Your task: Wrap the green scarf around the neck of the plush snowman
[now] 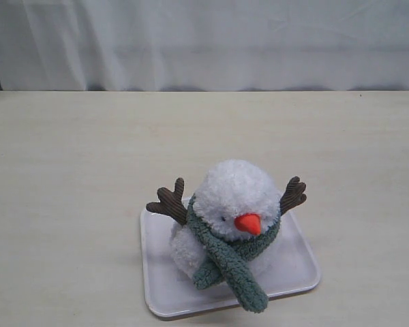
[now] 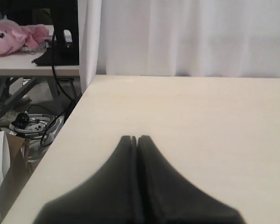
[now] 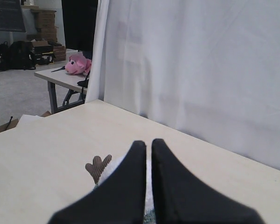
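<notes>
green scarf [image 1: 235, 266] wrapped round plush snowman [image 1: 235, 187] just under its head, ends crossed below its nose. snowman on white tray [image 1: 157, 286]. left fingers [image 2: 127, 154] and right fingers [image 3: 136, 163] closed, empty.

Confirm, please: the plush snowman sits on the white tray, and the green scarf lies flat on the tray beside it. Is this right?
Not quite. The plush snowman does sit on the white tray, but the green scarf does not lie flat beside it: it is wrapped around the snowman, its ends crossed in front. The exterior view shows this.
</notes>
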